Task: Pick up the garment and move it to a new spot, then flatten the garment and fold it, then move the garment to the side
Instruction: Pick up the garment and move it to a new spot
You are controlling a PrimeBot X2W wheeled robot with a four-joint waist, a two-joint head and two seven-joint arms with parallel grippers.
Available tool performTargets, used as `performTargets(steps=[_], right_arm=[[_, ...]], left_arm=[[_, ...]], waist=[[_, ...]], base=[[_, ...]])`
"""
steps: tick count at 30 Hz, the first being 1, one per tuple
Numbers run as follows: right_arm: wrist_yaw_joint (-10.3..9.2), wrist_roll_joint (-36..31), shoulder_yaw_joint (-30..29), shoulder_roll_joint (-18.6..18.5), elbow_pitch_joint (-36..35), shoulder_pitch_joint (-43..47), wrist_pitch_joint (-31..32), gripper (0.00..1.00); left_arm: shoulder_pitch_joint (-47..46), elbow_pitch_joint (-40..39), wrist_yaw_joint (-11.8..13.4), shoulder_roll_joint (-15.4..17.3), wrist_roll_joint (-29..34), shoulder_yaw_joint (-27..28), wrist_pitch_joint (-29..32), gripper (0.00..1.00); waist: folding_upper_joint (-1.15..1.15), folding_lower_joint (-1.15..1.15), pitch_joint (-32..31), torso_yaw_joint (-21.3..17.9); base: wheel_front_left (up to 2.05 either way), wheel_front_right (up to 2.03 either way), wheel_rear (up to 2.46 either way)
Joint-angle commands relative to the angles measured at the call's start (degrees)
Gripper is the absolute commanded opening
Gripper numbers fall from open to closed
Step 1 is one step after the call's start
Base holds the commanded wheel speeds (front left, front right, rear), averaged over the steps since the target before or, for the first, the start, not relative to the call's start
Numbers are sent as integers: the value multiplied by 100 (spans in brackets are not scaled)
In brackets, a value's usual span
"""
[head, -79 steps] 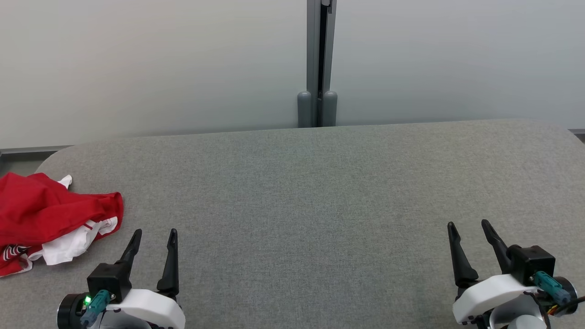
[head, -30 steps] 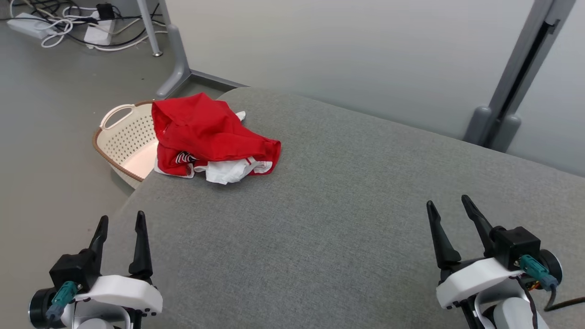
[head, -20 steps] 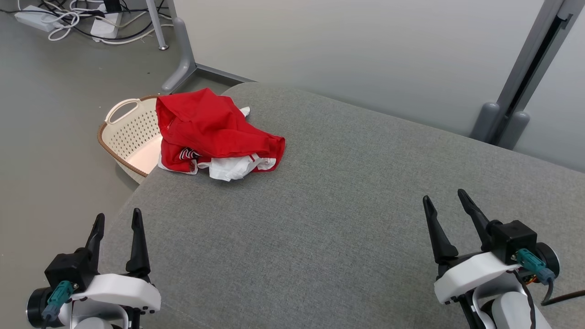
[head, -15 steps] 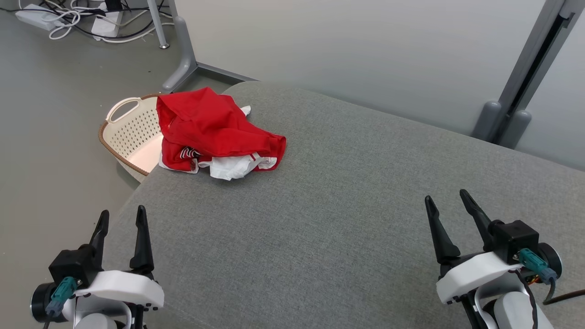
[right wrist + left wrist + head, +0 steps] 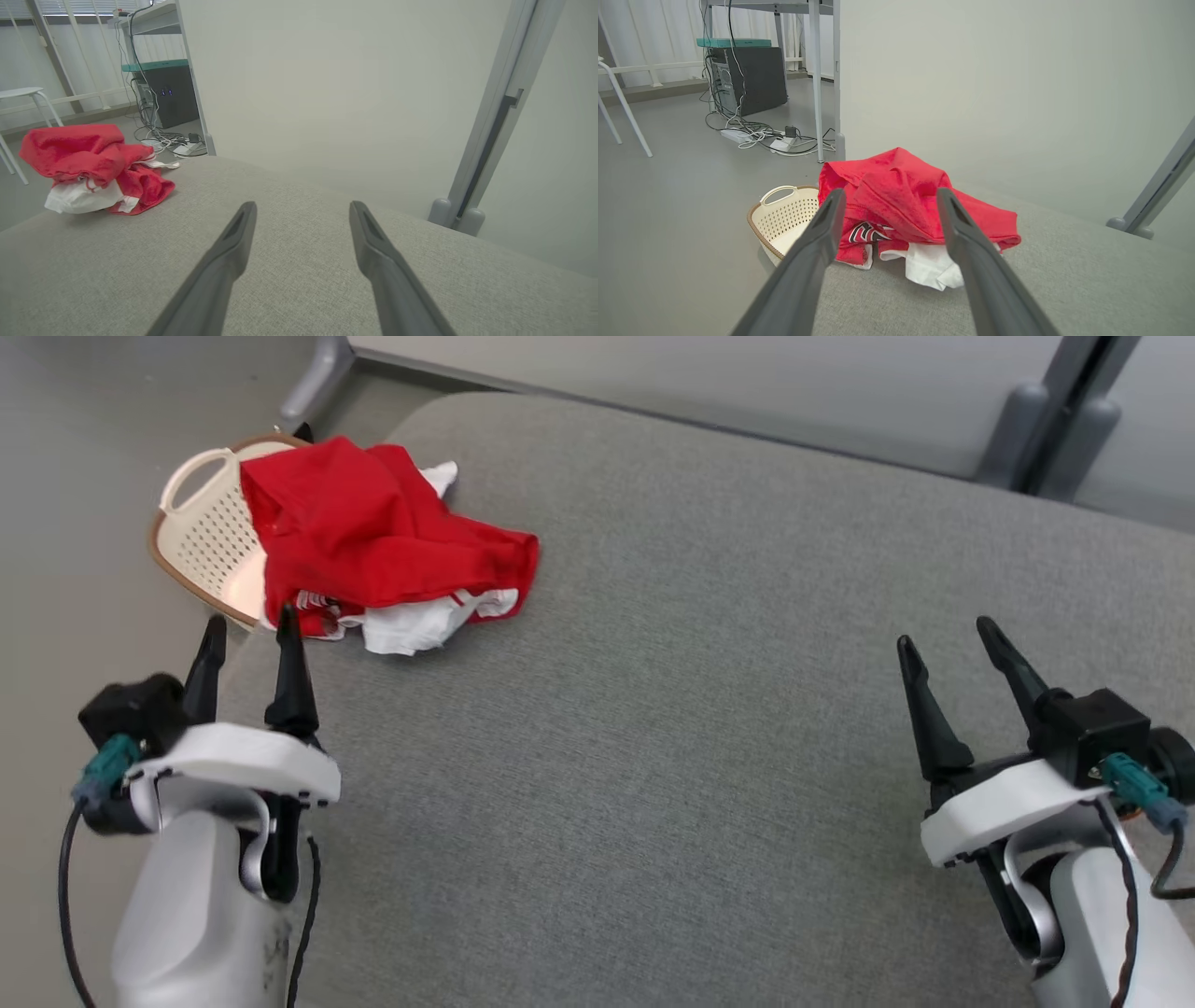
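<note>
Lying bunched at the far left corner of the grey table [image 5: 709,691], the garment [image 5: 373,537] is a red heap with white fabric poking out at its near edge and some striped print showing. Its left part overlaps the rim of a cream perforated basket [image 5: 196,518] that sits on the floor just beside the table corner.

The left gripper [image 5: 250,618] is spread wide and grasps nothing. It hovers at the table's left edge with its fingers aimed at the garment. In the left wrist view the heap sits framed between the two fingers, ahead of the tips, with a strip of bare table in front of it, so near but not touching.

The right gripper [image 5: 945,633] is also spread wide and empty. It hangs over the right side of the table, well apart from the garment. In the right wrist view the heap is far off to the left and bare table lies under the fingers.

Behind the table stands a pale partition wall [image 5: 327,84] with a grey post [image 5: 495,116]. On the floor past the basket lie cables and power strips [image 5: 756,137], near a dark computer tower [image 5: 752,77].
</note>
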Motion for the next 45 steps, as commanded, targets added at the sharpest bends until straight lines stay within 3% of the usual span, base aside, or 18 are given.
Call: performTargets(steps=[1, 8, 16, 17, 18, 19, 22, 28, 36, 45], right_arm=[[0, -45, -21, -76, -81, -147, 44, 100], [0, -62, -4, -96, -206, -475, 55, 100], [0, -60, -50, -92, -96, -560, -75, 100], [0, -52, -61, -79, -80, -571, -89, 100], [0, -49, -68, -71, -67, -584, -90, 100], [0, -54, -72, -67, -53, -591, -97, 100], [0, -49, -104, -51, 10, -572, -141, 100], [-1, -7, -239, 12, 113, -399, -270, 100], [0, 46, -411, 169, 264, -9, -441, 100], [-1, 173, -366, 332, 338, 372, -496, 100]], left_arm=[[-308, 193, -59, -6, -118, -4, -4, 100], [-1448, 1648, -141, 241, -556, 173, -3, 100], [-2098, 2973, -137, 590, -906, 306, 13, 100], [-2143, 3083, -138, 605, -963, 284, 27, 76], [-2188, 3159, -138, 632, -1001, 258, 21, 35], [-2216, 3220, -139, 690, -1007, 217, 19, 0], [-2222, 2952, -140, 914, -829, 77, -11, 0], [-1551, 1246, 12, 927, -317, 289, -6, 0], [-106, -824, -8, 518, 210, 412, -7, 0], [1304, -2271, -31, 200, 561, -270, 174, 0]], waist=[[0, 0, 639, -423], [0, 0, 1271, -905], [0, 0, 1381, -1088], [0, 0, 1377, -1094], [0, 0, 1372, -1094], [0, 0, 1364, -1094], [0, 0, 1279, -1073], [0, 0, 909, -1086], [0, 0, 200, -1262], [0, 0, -369, -1641]], base=[[0, 0, 0], [0, 0, 0], [0, 0, 0], [0, 0, 0], [0, 0, 0], [0, 0, 0], [0, 0, 0], [0, 0, 0], [0, 0, 0], [0, 0, 0]])
